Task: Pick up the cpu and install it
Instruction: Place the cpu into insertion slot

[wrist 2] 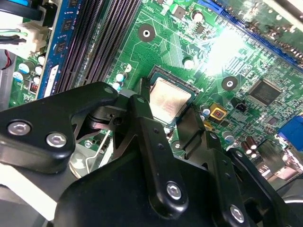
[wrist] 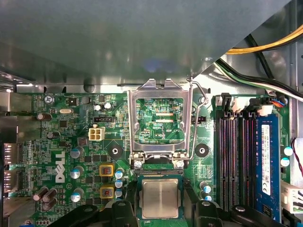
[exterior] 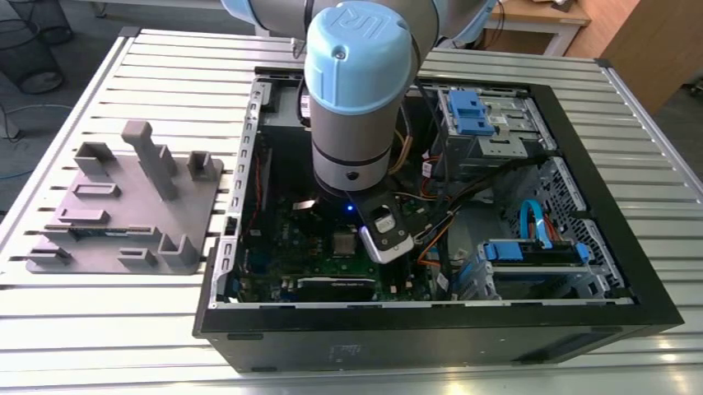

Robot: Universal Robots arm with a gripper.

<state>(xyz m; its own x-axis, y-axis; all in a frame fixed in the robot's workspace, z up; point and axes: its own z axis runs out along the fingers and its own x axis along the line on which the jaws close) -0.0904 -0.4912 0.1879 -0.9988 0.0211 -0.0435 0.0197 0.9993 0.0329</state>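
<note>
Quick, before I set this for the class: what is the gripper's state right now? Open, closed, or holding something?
Gripper: astride the cpu, clamped on it.

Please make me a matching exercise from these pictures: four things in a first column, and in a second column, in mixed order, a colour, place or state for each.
1 cpu
2 socket cover
3 memory module
4 gray fixture

a blue
b on the table, outside the case
c swung open
d silvery top

Pairs: 1-d, 2-c, 3-a, 4-b
</note>
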